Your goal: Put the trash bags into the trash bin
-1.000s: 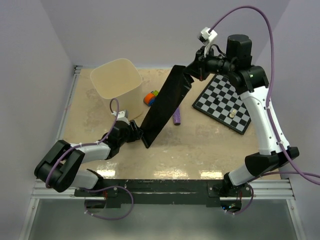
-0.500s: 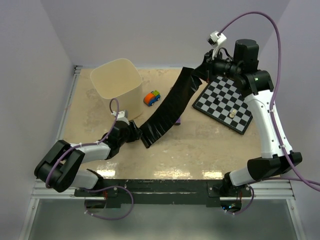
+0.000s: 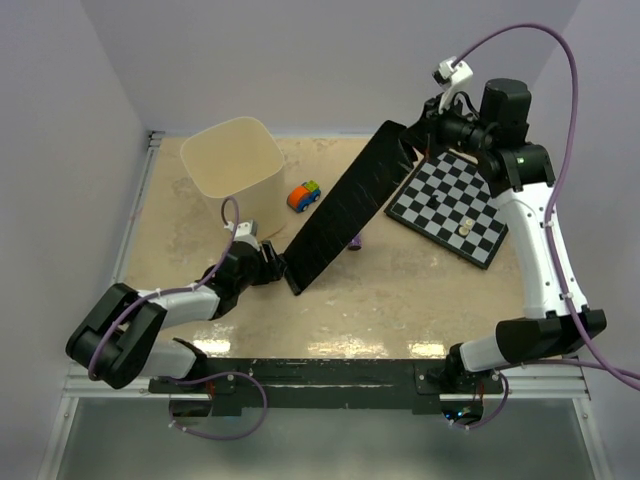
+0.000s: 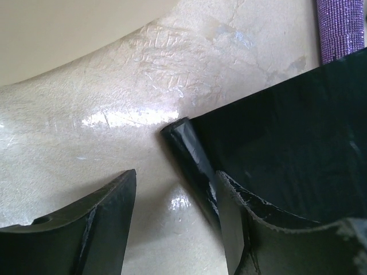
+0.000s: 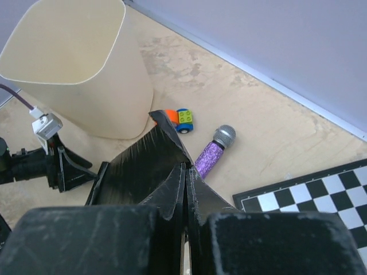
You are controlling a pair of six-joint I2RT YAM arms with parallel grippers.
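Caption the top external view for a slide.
Right gripper holds the trash bag stretched taut; open left gripper at its lower end.

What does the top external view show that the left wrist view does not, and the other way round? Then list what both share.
Only the top view: the chequered board, the toy car, and the right arm's fingers pinching the upper end of the trash bag. Only the left wrist view: the left arm's fingers standing apart, the bag's folded corner beside one. Both: the bag, the trash bin and the purple cylinder.
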